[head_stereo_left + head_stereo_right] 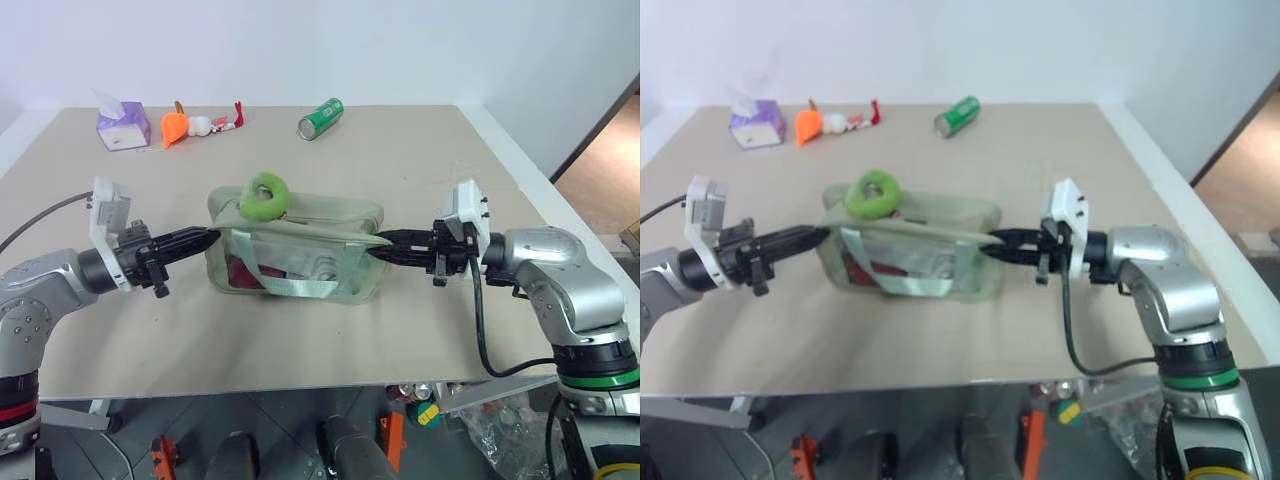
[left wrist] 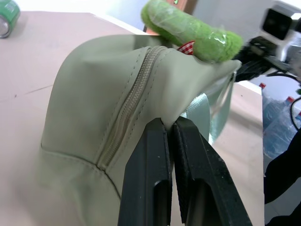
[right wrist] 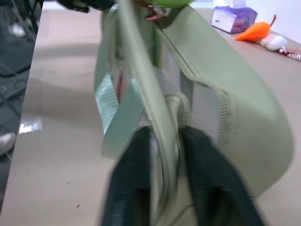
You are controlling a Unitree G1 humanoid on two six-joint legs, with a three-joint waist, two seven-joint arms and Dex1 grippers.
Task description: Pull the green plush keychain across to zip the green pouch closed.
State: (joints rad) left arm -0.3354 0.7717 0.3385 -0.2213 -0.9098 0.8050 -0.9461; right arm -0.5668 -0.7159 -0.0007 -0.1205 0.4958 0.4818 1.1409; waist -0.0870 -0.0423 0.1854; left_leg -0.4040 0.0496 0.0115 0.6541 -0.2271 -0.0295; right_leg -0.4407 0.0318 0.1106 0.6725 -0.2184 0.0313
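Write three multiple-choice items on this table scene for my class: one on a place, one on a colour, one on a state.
1. Where does the green plush keychain sit?
A. on top of the green pouch
B. beside the drink can
C. on the floor

2. What colour is the tissue box?
A. red
B. purple
C. black

3. How does the left gripper stand?
A. wide open
B. clear of the pouch
C. shut on the pouch's end

Key: A, it rests on the pouch's top; B, its sides are purple; C, the fingers pinch the fabric.
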